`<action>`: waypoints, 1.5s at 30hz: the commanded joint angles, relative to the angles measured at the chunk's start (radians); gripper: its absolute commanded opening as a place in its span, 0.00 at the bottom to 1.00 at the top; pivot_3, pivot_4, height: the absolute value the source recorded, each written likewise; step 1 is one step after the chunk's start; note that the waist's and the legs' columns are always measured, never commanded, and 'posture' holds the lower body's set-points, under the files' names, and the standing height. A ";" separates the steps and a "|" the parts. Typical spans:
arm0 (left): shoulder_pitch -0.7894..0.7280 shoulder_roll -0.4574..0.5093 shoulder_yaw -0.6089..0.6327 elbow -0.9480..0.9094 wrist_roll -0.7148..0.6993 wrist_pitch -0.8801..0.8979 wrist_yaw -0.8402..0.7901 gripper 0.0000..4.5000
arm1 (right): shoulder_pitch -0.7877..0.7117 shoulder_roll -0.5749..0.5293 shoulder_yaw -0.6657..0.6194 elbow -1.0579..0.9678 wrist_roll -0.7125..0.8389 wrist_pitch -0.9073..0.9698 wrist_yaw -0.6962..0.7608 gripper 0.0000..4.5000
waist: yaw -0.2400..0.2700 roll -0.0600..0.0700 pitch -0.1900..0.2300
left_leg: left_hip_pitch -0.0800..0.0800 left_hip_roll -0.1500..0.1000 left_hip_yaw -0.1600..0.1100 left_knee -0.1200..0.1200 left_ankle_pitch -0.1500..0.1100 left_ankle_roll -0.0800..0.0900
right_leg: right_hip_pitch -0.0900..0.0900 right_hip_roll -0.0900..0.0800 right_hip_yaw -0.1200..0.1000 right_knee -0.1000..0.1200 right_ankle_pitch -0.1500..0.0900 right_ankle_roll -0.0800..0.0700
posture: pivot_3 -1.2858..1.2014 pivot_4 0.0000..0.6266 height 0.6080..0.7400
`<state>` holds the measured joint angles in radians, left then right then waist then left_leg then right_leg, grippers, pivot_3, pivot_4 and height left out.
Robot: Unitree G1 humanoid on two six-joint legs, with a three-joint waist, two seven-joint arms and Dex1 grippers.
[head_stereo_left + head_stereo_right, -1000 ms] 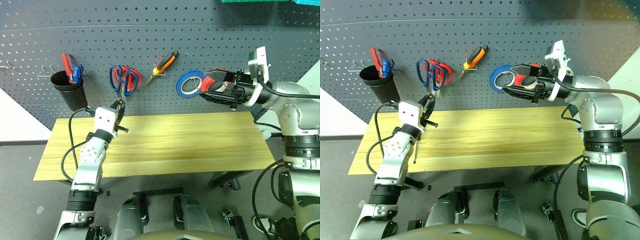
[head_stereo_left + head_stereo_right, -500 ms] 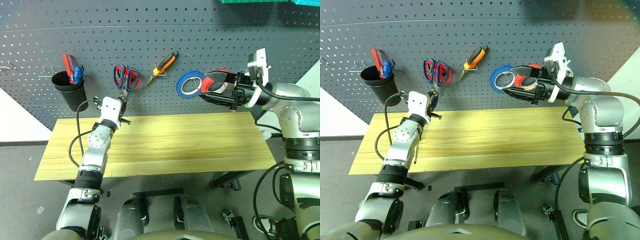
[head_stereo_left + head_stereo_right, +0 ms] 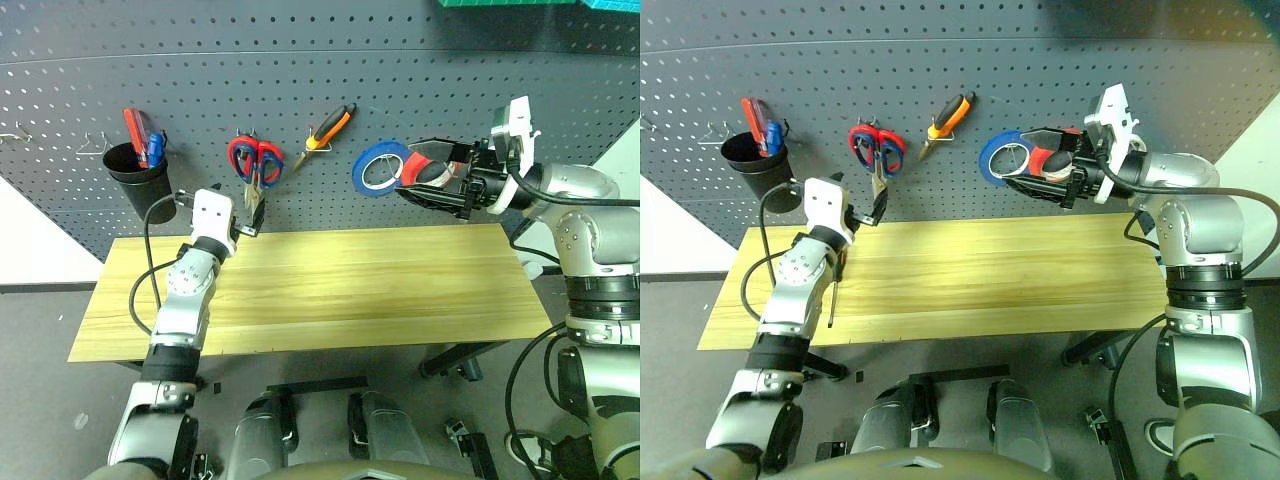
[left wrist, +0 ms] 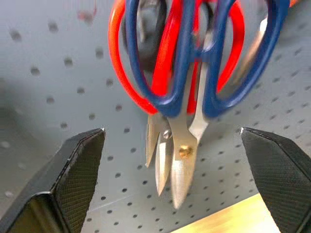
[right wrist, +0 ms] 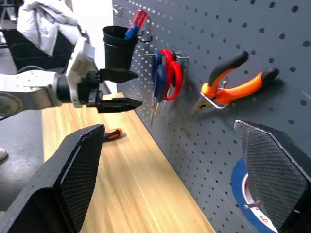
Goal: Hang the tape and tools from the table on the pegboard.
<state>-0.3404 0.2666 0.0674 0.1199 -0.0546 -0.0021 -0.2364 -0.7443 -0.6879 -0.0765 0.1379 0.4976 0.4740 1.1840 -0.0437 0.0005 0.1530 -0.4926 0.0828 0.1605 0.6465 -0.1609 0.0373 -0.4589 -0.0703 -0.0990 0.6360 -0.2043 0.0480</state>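
- Slim screwdriver with orange-and-black handle (image 5: 112, 133) lay flat on the light yellowish plank table (image 3: 380, 290), near its left end, partly under the left forearm.
- Handling guess: light, rigid and not fragile. The round handle would likely roll if nudged and the thin steel shaft looked slippery, so I'd pinch across the handle's thickest, rubbery part, not the shaft.
- Blue-handled steel scissors (image 4: 183, 152) hung on the dark grey perforated pegboard (image 3: 450, 80), points down, sharing a hook with red-handled scissors (image 4: 114, 58).
- They looked stiff and moderately heavy but free to swing on the hook, so best not bumped.
- Left gripper (image 3: 250, 217) sat just below and in front of the scissor blades, fingers spread wide and gripping nothing.
- Orange-and-black-handled pliers (image 3: 330, 127) hung tilted on a hook just right of the scissors.
- Blue tape roll (image 3: 378, 167) hung further right.
- Right gripper (image 3: 405, 170) was level and just beside that roll, fingers fully spread and nothing clamped.
- A red-and-white object (image 3: 425, 172) showed around its fingers; couldn't tell whether it touched them.
- Black cup (image 3: 135, 178) holding red and blue items hung at the pegboard's far left.
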 commanded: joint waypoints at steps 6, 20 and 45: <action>0.233 0.034 0.099 -0.396 -0.134 0.263 -0.016 0.99 | -0.022 0.061 0.088 -0.157 0.101 0.142 0.045 1.00 | 0.014 0.000 -0.002 | 0.000 0.000 -0.001 0.000 0.000 0.000 | 0.000 0.000 0.000 0.001 0.000 0.000 | 0.53 0.13 0.92; 0.265 0.143 0.274 -0.316 -0.257 0.485 -0.037 0.99 | -0.019 0.231 0.277 -0.044 -0.036 0.060 0.028 1.00 | 0.072 -0.002 -0.004 | 0.001 0.001 -0.001 0.000 -0.003 -0.001 | 0.000 -0.003 0.000 -0.001 -0.002 -0.004 | 0.56 0.18 0.92; -0.213 0.186 0.178 0.111 -0.206 0.999 0.103 0.99 | -0.088 0.229 0.308 0.086 -0.174 0.136 -0.015 1.00 | 0.084 -0.007 0.141 | 0.005 0.000 -0.001 -0.002 -0.003 -0.001 | -0.002 -0.010 0.003 -0.002 -0.003 -0.006 | 0.54 0.68 0.92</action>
<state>-0.5321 0.4412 0.2546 0.2145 -0.2749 0.9962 -0.1291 -0.8202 -0.4521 0.2578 0.2421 0.3204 0.6012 1.1787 0.0403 -0.0063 0.2939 -0.4888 0.0831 0.1589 0.6446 -0.1635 0.0368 -0.4617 -0.0808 -0.0956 0.6339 -0.2071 0.0422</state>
